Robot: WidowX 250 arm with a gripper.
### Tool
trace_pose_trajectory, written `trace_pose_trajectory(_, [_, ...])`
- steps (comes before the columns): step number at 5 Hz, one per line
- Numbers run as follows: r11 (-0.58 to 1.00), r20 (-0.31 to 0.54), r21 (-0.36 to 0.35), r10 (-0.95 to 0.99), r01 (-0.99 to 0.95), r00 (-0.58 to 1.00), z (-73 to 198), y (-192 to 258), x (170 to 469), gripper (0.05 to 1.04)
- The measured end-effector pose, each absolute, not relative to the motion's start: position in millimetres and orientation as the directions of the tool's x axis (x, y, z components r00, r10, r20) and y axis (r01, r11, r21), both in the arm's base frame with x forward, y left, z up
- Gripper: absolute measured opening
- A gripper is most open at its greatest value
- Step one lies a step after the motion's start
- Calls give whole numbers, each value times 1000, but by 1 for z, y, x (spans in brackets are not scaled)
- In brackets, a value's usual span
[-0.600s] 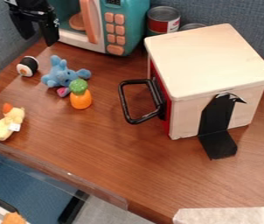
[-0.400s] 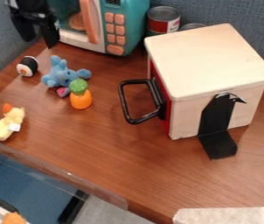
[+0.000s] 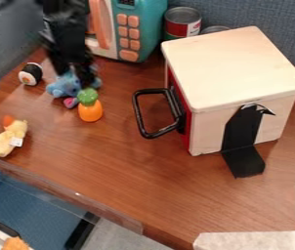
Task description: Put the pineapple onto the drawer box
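One pineapple (image 3: 91, 111) on brown tabletop (image 3: 150, 180), blue partition (image 3: 261, 14) behind.

The black, hard-surfaced robot arm (image 3: 64, 17) comes in at the top edge, left of centre, slanting slightly rightward as it descends. Its black, angular end effector (image 3: 73, 74) hangs below, pointing downward, its outline blurred.

On the right of the table (image 3: 157, 190), the drawer box (image 3: 235, 68) is set, with cans (image 3: 182, 22) placed behind. The toy microwave (image 3: 143, 31) is stood left of the cans. Before it, the plush animal (image 3: 59, 88) is laid, with the sushi roll (image 3: 31, 74) to its left and the pineapple (image 3: 90, 110) just in front. Nearer the front edge, the plush duck (image 3: 8, 139) is laid.
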State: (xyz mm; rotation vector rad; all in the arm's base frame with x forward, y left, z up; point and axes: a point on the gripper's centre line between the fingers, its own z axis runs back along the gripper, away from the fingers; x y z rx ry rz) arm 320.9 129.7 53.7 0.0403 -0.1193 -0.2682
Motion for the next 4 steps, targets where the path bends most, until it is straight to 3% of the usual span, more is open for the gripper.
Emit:
trace_pose_trajectory(2, [949, 40, 85, -309, 305, 950, 25, 104, 322, 1000])
trace_pose_trajectory(3, [949, 39, 110, -301, 295, 953, 22, 108, 324, 946])
trace_pose_trajectory(4, [952, 29, 92, -295, 291, 955, 20, 112, 318, 658])
